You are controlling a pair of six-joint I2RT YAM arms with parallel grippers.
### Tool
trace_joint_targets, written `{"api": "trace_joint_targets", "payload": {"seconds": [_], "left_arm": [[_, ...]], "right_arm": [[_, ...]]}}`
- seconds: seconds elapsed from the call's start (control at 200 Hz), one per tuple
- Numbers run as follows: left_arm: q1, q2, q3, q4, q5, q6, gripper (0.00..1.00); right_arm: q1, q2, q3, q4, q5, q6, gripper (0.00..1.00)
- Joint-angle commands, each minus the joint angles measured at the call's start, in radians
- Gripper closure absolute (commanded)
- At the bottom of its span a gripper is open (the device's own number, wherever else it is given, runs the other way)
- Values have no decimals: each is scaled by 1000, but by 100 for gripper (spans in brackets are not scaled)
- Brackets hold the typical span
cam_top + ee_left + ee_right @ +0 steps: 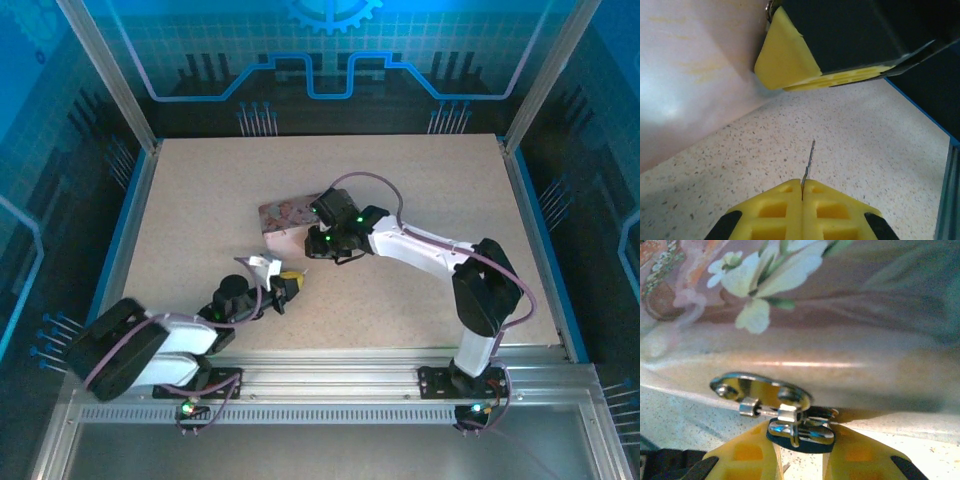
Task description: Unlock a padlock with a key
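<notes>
The speckled table (200, 200) is broad, and the pink flowered tin (288, 214) sits near its middle. From overhead the tin's right end is covered by the right gripper (325, 240). In the right wrist view the tin's picture is blurred and cut off at the top.

Right gripper: narrow, its yellow pads clamped on the padlock (790, 429). The padlock is right under the tin's silver hasp (760, 390). Its dark body is half buried between the pads, and I cannot tell whether its shackle is closed.

Left gripper (802, 182): pressed together, pinching the key (810, 159). The blade pokes up and forward, clear of the table. The left gripper is close to the right one, just short of the tin.

Bare table lies on the left and far right; the blue border runs close by at the right of the left wrist view.
</notes>
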Motion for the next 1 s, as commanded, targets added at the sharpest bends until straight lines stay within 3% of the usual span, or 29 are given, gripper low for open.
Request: {"api": "trace_joint_targets", "payload": {"seconds": [0.0, 0.235, 0.995], "left_arm": [[-7, 108, 25, 259, 3, -3, 100], [-6, 111, 57, 260, -38, 24, 100], [28, 224, 147, 262, 11, -78, 100]], "right_arm": [[-17, -71, 4, 39, -60, 25, 99], [-42, -101, -29, 66, -95, 68, 100], [-70, -189, -88, 165, -115, 149, 100]]}}
